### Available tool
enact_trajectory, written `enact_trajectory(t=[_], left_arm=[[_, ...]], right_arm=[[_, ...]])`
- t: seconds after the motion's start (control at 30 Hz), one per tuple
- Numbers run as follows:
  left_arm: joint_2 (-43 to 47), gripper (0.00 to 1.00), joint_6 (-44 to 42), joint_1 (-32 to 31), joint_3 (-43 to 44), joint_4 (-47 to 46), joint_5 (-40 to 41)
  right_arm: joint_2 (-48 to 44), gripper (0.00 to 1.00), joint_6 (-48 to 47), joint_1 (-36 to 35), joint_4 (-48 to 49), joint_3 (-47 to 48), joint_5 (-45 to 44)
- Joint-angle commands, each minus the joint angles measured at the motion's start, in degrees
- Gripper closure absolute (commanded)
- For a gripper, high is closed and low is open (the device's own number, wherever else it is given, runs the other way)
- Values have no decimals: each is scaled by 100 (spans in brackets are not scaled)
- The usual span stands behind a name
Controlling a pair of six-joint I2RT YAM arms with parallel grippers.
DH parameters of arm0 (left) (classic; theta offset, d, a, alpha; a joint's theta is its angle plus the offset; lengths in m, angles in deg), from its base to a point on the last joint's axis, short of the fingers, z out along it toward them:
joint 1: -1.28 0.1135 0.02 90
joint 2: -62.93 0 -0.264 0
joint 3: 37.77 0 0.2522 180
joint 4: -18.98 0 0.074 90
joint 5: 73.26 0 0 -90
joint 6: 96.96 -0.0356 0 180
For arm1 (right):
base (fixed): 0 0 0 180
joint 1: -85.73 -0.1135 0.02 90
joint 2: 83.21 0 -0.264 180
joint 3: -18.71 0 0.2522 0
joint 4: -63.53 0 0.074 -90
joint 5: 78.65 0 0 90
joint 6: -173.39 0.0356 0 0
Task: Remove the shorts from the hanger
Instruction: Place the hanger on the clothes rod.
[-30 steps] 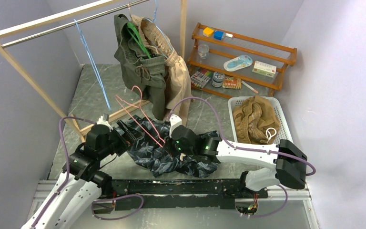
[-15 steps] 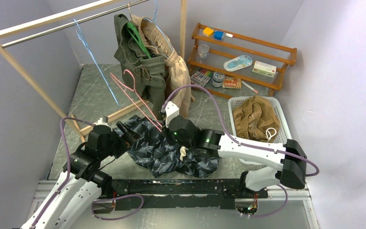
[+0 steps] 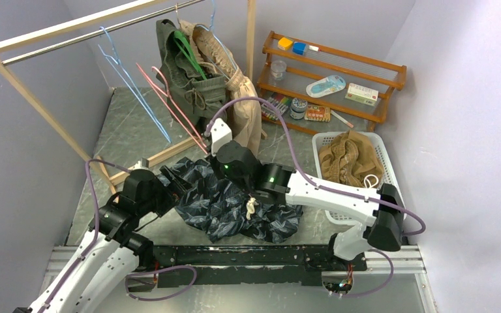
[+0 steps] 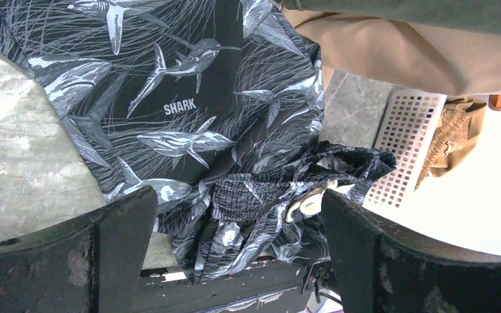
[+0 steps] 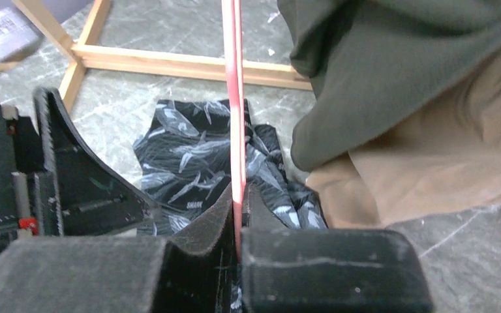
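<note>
The right end effector (image 5: 237, 195), clenching thin pink wire hanger (image 5: 235, 98), is risking snagging olive green cloth shorts (image 5: 391, 65); left end effector (image 4: 238, 222) released.

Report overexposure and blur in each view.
Top external: evenly lit, sharp. Left wrist: beyond the white perforated plastic basket, the lower right is blown out. Right wrist: top-left corner blurred; the thin pink wire hanger in the right hand is sharp.

- The walls (image 3: 456, 98) are plain, pale purple-grey.
- The worktop (image 3: 124, 130) is grey stone with thin white lines.
- A wooden clothes rack (image 3: 59, 27) stands on the left.
- A brown wooden shelf (image 3: 365, 62) stands at the back right, near a white basket (image 3: 385, 163).
</note>
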Motion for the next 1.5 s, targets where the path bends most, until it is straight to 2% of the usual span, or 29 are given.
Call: enact_trajectory(t=[0.0, 0.3, 0.6, 0.87, 1.03, 1.27, 1.4, 1.43, 1.47], left_arm=[[-131, 1, 25, 35, -10, -67, 73], [-310, 1, -130, 37, 149, -64, 54], [-326, 1, -73, 30, 202, 53, -76], [-44, 1, 55, 35, 194, 104, 40], [-32, 1, 63, 30, 153, 52, -1], [-101, 1, 24, 34, 145, 148, -61], [-56, 1, 22, 30, 125, 141, -63], [-45, 1, 39, 30, 129, 141, -57], [-37, 1, 61, 34, 145, 129, -49]], right_arm=[[193, 100, -252, -10, 368, 546, -137], [627, 100, -453, 8, 678, 1330, -303], [1660, 100, -92, 239, -64, 2878, 42], [2033, 100, -60, 338, -105, 3262, 164], [2380, 100, 278, 461, -594, 3682, 112], [2550, 100, 368, 566, -843, 3851, 417], [2436, 100, 353, 559, -827, 3525, 951], [2346, 99, 330, 564, -706, 3367, 1126], [2215, 93, 291, 560, -525, 3147, 1288]])
